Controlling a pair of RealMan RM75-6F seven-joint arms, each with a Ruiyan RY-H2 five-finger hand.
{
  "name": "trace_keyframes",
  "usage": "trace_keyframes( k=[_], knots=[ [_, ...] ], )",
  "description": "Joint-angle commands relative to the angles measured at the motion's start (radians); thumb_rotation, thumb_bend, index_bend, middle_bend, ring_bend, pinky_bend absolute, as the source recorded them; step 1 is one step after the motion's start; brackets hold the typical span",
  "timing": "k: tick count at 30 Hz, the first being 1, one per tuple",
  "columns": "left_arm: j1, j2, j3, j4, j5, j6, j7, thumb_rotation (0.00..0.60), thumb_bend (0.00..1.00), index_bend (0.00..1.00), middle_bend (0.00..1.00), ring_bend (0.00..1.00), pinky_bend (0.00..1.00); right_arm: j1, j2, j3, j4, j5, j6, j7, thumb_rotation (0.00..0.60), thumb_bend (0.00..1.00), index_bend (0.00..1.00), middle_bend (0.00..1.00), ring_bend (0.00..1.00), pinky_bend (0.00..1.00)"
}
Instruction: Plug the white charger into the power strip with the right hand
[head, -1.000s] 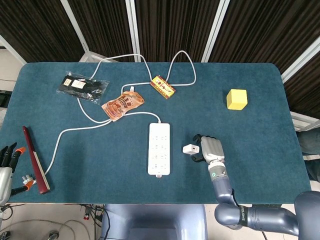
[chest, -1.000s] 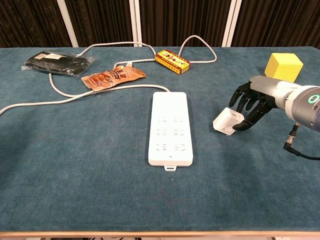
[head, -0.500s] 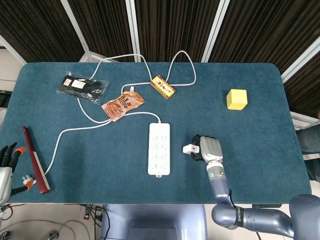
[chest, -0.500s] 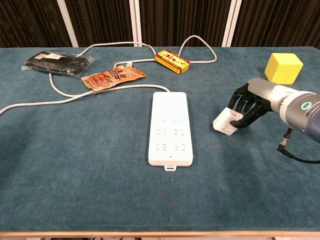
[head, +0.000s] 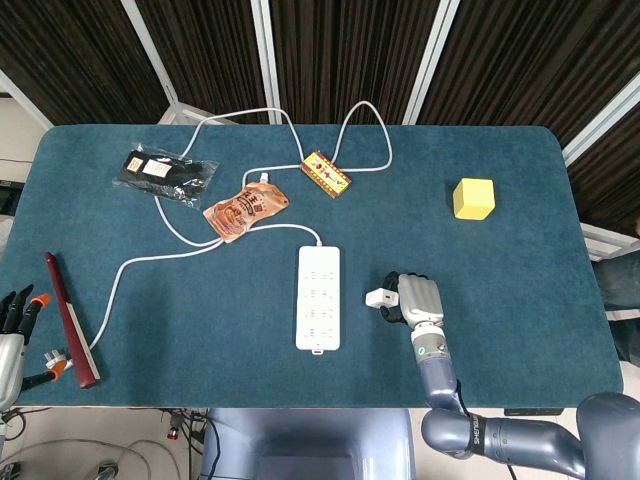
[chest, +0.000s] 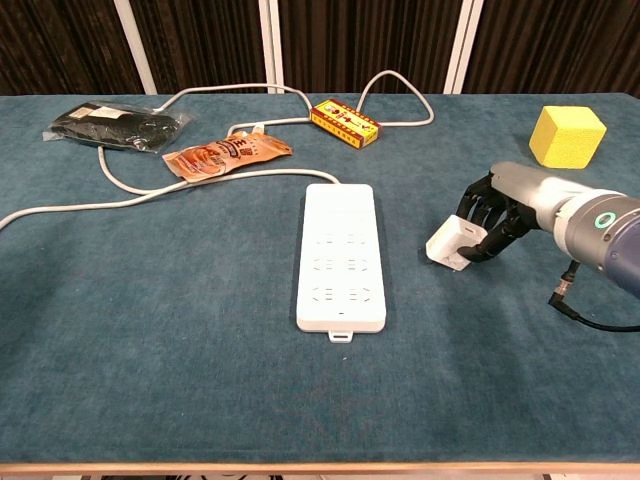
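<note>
The white power strip (head: 318, 297) (chest: 340, 255) lies flat near the table's front middle, sockets up. To its right, the small white charger (head: 379, 298) (chest: 450, 243) rests on the cloth. My right hand (head: 415, 300) (chest: 495, 215) sits at the charger's right end, dark fingers curled around it and the thumb against its near side. A clear gap separates charger and strip. My left hand (head: 12, 325) hangs off the table's left front corner, fingers apart, holding nothing; only the head view shows it.
A yellow cube (head: 473, 198) (chest: 567, 135) stands at the back right. Behind the strip lie an orange pouch (head: 245, 210), a black packet (head: 163, 172) and a small patterned box (head: 326, 174), with the strip's white cable (head: 160, 258) looping among them. A dark red stick (head: 70, 320) lies front left.
My right hand's fingers have curled in from a spread pose to close around the charger. The charger has not moved. The left hand has not moved.
</note>
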Motion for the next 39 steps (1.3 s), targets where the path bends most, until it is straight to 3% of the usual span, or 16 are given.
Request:
trace_keyframes(
  k=[1,12,17,24,27,32,35,39],
  knots=[
    [0.0,0.0,0.0,0.0,0.0,0.0,-0.001,0.6,0.1,0.15,0.0,0.0,0.0,-0.003,-0.007,0.005,0.005,-0.003,0.002,-0.004,0.6,0.41,0.5,0.48,0.34,0.28],
    [0.0,0.002,-0.001,0.0,-0.002,-0.001,-0.004,0.6,0.1,0.15,0.0,0.0,0.0,-0.013,-0.019,0.017,0.015,-0.006,-0.017,-0.015,0.6,0.46,0.56,0.51,0.36,0.28],
    [-0.001,0.002,0.001,0.0,0.001,-0.002,-0.005,0.6,0.1,0.15,0.0,0.0,0.0,-0.016,-0.013,0.029,0.004,-0.024,-0.015,-0.018,0.6,0.48,0.64,0.55,0.43,0.28],
    [-0.001,0.003,0.0,0.0,0.0,-0.001,-0.007,0.6,0.1,0.15,0.0,0.0,0.0,-0.005,0.041,0.031,-0.045,-0.049,-0.058,-0.046,0.6,0.48,0.67,0.55,0.5,0.3],
    [-0.001,0.003,0.002,-0.001,0.001,-0.003,-0.005,0.6,0.1,0.15,0.0,0.0,0.0,0.007,0.071,0.029,-0.07,-0.046,-0.075,-0.078,0.6,0.49,0.7,0.58,0.59,0.41],
    [-0.002,0.002,0.004,-0.002,0.003,-0.004,0.0,0.6,0.1,0.16,0.0,0.0,0.0,0.033,0.098,0.034,-0.094,-0.044,-0.087,-0.124,0.6,0.5,0.76,0.68,0.78,0.88],
    [-0.002,0.002,0.003,-0.002,0.001,-0.005,0.002,0.6,0.1,0.16,0.0,0.0,0.0,0.053,0.111,0.032,-0.099,-0.042,-0.097,-0.159,0.6,0.5,0.78,0.72,0.84,0.94],
    [-0.002,0.002,0.004,-0.003,-0.002,-0.007,0.004,0.6,0.1,0.17,0.0,0.0,0.0,0.079,0.117,0.039,-0.106,-0.019,-0.098,-0.199,0.6,0.51,0.83,0.76,0.87,0.95]
  ],
)
